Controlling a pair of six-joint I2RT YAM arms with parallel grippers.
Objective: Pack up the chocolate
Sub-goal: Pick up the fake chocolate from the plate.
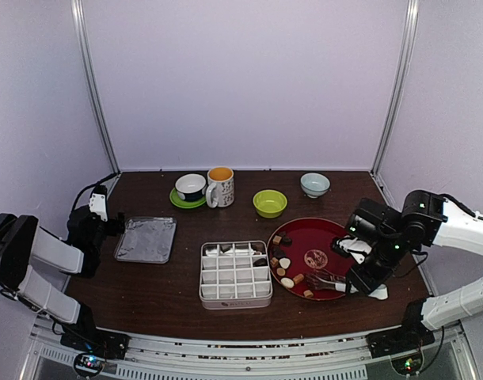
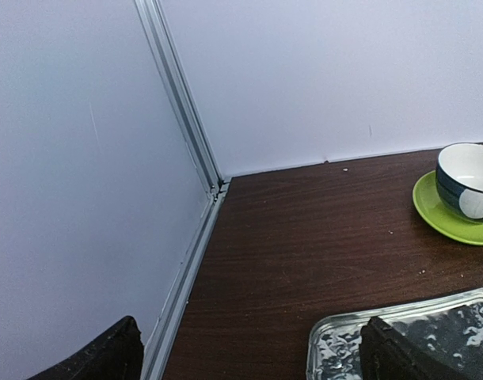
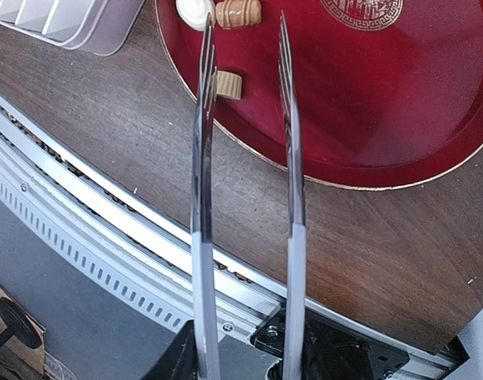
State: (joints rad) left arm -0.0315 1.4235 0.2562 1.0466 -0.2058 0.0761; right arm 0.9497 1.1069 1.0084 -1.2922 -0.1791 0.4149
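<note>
Chocolate pieces (image 1: 285,267) are lying on the red plate (image 1: 321,237) beside the divided box (image 1: 235,302). The right tool (image 1: 359,274) is clamping metal tongs (image 3: 290,119), whose tips are spread and empty near a tan piece (image 3: 228,84). Centring both tips around it before squeezing gently seems wise. The left tool (image 2: 249,356) is gaping, empty.

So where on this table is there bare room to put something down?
Bare wood lies between the foil tray and the divided box, in front of that tray, and in the back left corner behind it. Crowded: the red plate close beside the box, chocolates along its left side, tongs over its near part.
</note>
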